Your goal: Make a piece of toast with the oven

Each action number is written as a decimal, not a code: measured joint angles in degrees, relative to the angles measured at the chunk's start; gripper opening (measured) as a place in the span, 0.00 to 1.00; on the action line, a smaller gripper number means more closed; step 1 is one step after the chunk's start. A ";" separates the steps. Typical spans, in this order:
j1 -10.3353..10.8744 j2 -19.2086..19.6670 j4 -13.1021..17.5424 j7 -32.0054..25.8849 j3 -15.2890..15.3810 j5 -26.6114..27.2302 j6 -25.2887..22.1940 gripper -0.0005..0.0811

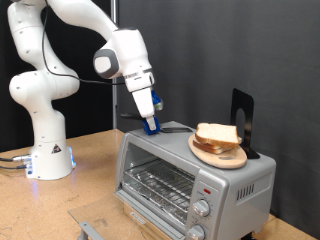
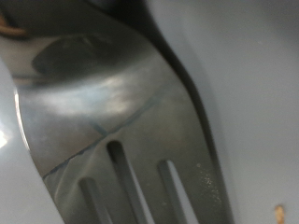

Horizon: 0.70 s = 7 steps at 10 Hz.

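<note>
Hovering at the back of the toaster oven's (image 1: pixel 190 175) roof, the gripper (image 1: pixel 150 124) touches a dark spatula (image 2: pixel 121 121) lying there; whether its fingers have closed, I cannot tell. Bread slices (image 1: pixel 218 136) sit on a wooden plate (image 1: pixel 215 155) atop the oven. A shallow grasp could let the spatula slip and knock the plate.

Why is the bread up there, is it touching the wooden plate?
Touching. In the exterior view the bread slices lie right on the round wooden plate, with no gap under them, and the plate sits on top of the toaster oven.
</note>
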 joint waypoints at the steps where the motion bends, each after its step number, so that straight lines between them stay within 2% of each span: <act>1: -0.29 0.22 0.20 -0.56 -0.05 -0.02 -0.20 0.84; 3: -0.18 0.54 0.65 -2.95 -0.79 0.37 -1.43 0.84; 4: 0.99 0.62 1.13 -6.33 -2.23 1.96 -3.51 0.84; 5: 3.03 0.77 1.69 -10.99 -4.30 4.81 -5.44 0.84; 7: 6.28 1.26 2.82 -16.66 -6.96 9.77 -7.06 0.84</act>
